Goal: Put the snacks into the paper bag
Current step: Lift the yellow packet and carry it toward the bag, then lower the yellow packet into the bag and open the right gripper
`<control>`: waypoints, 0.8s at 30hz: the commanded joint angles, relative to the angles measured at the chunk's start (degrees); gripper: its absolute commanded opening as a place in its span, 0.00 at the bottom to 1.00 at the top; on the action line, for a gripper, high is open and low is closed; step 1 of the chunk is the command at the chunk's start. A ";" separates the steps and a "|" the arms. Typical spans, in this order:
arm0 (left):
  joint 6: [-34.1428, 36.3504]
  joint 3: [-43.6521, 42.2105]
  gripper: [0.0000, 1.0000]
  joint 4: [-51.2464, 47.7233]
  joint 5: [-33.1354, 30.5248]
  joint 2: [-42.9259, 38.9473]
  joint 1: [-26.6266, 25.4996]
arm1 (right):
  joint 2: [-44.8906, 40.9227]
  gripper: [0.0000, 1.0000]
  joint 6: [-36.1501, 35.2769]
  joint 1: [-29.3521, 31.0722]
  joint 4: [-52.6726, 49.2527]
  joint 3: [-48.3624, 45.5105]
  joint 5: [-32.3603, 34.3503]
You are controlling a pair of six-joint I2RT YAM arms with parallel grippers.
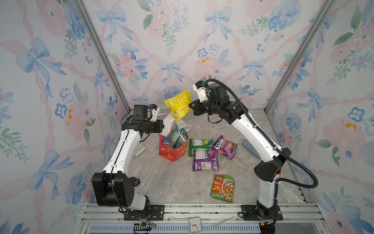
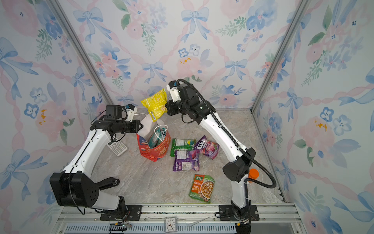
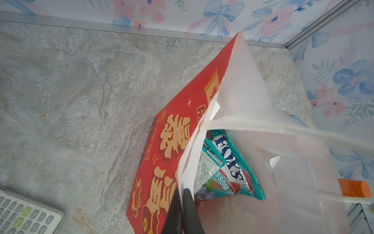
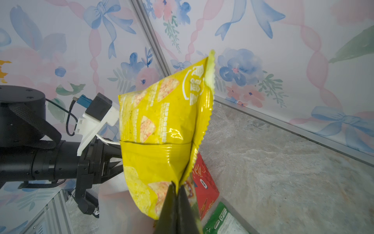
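The red paper bag [image 1: 173, 151] stood open on the stone-look table [image 1: 162, 182], a bit slumped. It was glossy red outside with gold characters, plain white inside, with white cord handles. The left end effector [image 3: 183, 193] was closed tight on the bag's white top edge, so that side was pinned between the two black fingers. Inside the bag you could see a couple of shiny teal packets [image 3: 232, 168] standing on end, one with "FOX'S" printed on it. The right end effector [image 4: 176, 188] was clamped shut on the zigzag-cut seam of a crinkly yellow packet [image 1: 178, 104]. It held that packet up in the air right over the bag's open top, and the packet was tilted and creased across the middle. The other snacks lay flat on the table to the right of the bag. There was a green packet [image 1: 199, 145] just beside the bag and a flat purple packet [image 1: 205, 160] overlapping its lower edge. A puffier purple packet [image 1: 225, 146] was next to those, and a green-and-orange packet [image 1: 222, 188] sat on its own nearer the front rail. A white calculator [image 2: 117, 146] lay under the left arm. An orange-capped bottle [image 2: 253, 174] poked out behind the right arm.
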 commanded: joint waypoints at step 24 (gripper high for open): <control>-1.16 1.48 0.00 -1.43 -4.97 -2.14 -0.29 | 2.54 0.00 -20.32 6.00 -20.14 6.32 11.94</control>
